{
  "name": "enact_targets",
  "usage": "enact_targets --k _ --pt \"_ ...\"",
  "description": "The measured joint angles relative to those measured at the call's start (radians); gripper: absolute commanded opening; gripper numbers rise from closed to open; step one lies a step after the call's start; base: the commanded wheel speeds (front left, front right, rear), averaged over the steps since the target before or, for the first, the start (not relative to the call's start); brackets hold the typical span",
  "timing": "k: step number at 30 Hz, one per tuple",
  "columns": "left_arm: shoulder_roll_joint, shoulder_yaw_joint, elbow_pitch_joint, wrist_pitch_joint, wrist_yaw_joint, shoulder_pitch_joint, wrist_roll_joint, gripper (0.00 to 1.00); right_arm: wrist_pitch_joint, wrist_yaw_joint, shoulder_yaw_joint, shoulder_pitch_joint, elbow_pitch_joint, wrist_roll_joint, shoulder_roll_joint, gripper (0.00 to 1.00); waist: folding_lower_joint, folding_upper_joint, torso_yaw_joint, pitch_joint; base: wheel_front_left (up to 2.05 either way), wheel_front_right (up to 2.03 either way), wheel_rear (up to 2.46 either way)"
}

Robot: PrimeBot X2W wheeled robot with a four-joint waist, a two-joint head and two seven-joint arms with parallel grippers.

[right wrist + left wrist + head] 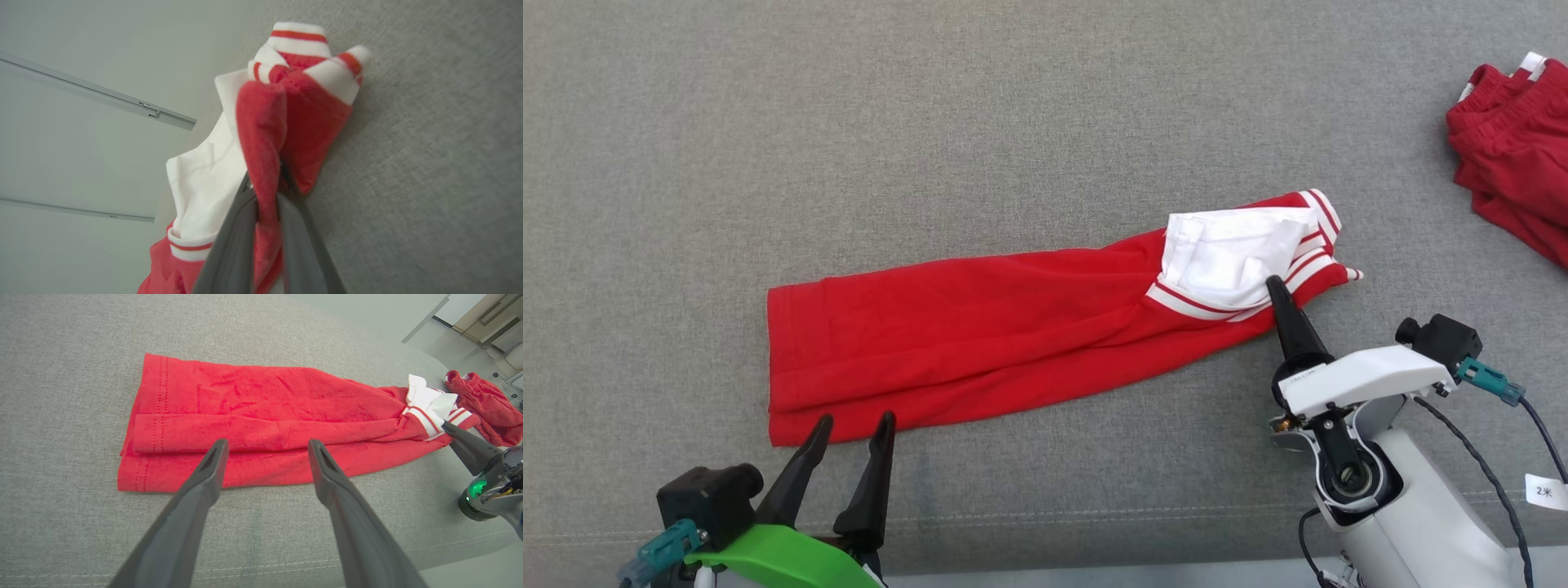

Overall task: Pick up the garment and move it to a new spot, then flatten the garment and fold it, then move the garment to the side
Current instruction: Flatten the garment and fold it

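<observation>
The red garment [1013,327] lies long and narrow across the grey fabric worktop [931,122], close to its near edge. Its long axis runs left to right, with the hem end pointing left and the striped collar end pointing right, angled slightly toward the far edge. It's folded lengthwise, white inner fabric [1225,253] showing at the collar, red-and-white ribbing around it. The right tool [1276,286] is clamped on red fabric at that collar end. The left tool [858,418] stands spread wide at the hem end's near side. Two tools, one task garment, and one other red garment [1515,155] bunched at the right edge.
</observation>
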Motion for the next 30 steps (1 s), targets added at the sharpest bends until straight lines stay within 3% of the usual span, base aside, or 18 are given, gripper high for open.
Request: enact_targets --k 6,17,30 --pt "-0.002 -0.001 0.005 -0.009 0.0 -0.001 0.0 1.0 -0.03 0.002 0.005 0.0 -0.004 -0.037 0.002 0.0 0.0 0.0 0.0 0.001 0.0 0.0 0.0" --pt "-0.018 -0.013 0.023 -0.026 -0.012 -0.038 -0.006 1.0 -0.059 -0.013 0.192 -0.055 -0.072 -0.453 -0.165 0.0 0.0 0.0 0.03 -0.002 0.0 0.0 0.0" --pt "-0.031 -0.016 0.07 -0.06 -0.016 -0.055 -0.03 1.0 -0.027 -0.035 0.389 -0.108 -0.184 -0.712 -0.239 0.0 0.0 0.0 0.119 -0.03 0.0 0.0 0.0"
